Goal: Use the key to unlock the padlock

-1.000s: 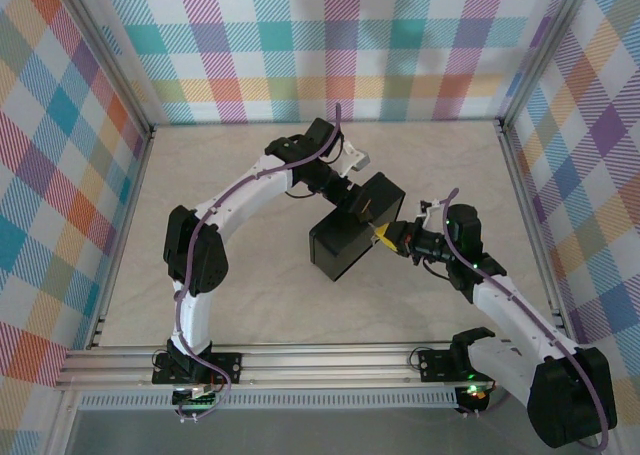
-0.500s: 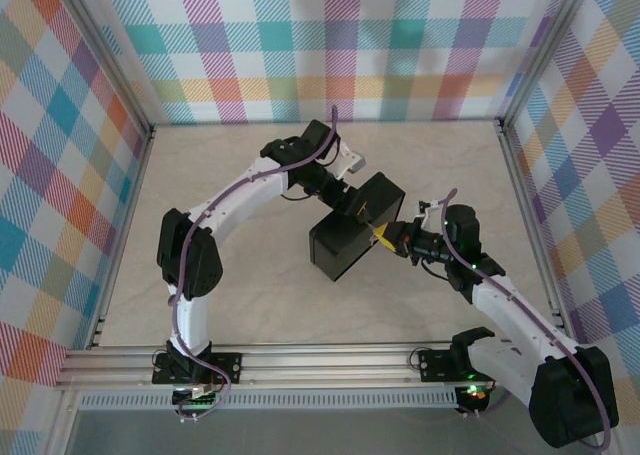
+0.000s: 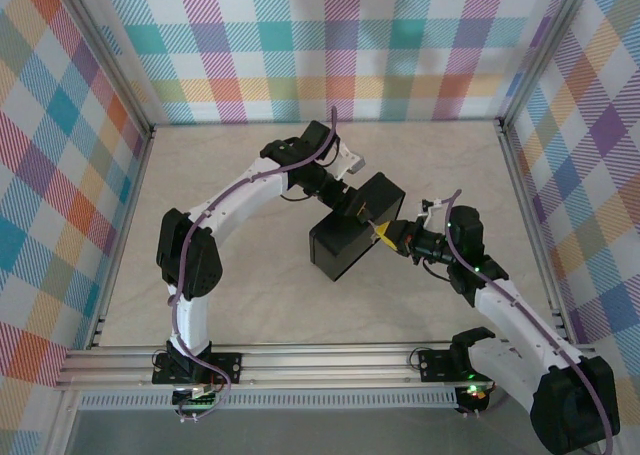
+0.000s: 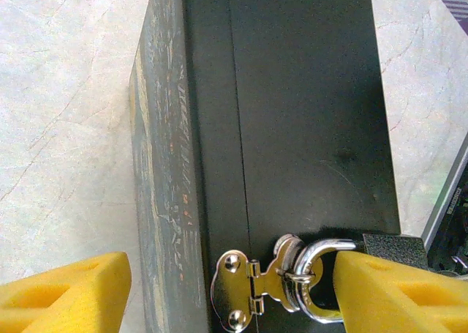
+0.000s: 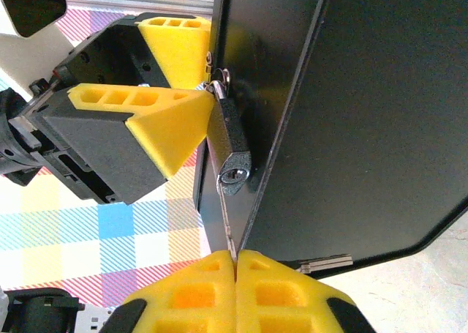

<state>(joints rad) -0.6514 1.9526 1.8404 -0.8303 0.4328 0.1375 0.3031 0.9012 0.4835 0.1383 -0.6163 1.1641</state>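
Two yellow-fingered tools meet at the latch. The right tool (image 5: 235, 258) is pinched together on the tiny flat silvery key (image 5: 226, 216), whose blade sits just outside the keyhole of the small silvery metal padlock (image 5: 230, 146). The padlock's shackle passes through the shiny hasp (image 4: 252, 285) of the dark rectangular box (image 4: 307, 113). The left tool (image 4: 232, 278) stands apart, straddling the hasp, with one finger (image 5: 172, 124) against the padlock's body. The pale marbled bench (image 4: 66, 91) lies around the box.

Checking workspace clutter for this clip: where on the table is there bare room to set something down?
Bare table: left of the left arm, up to the left wall; the far-right corner, beyond the box; the near strip between box and front rail. Crowded: the middle, where left claw and right claw meet at the box.
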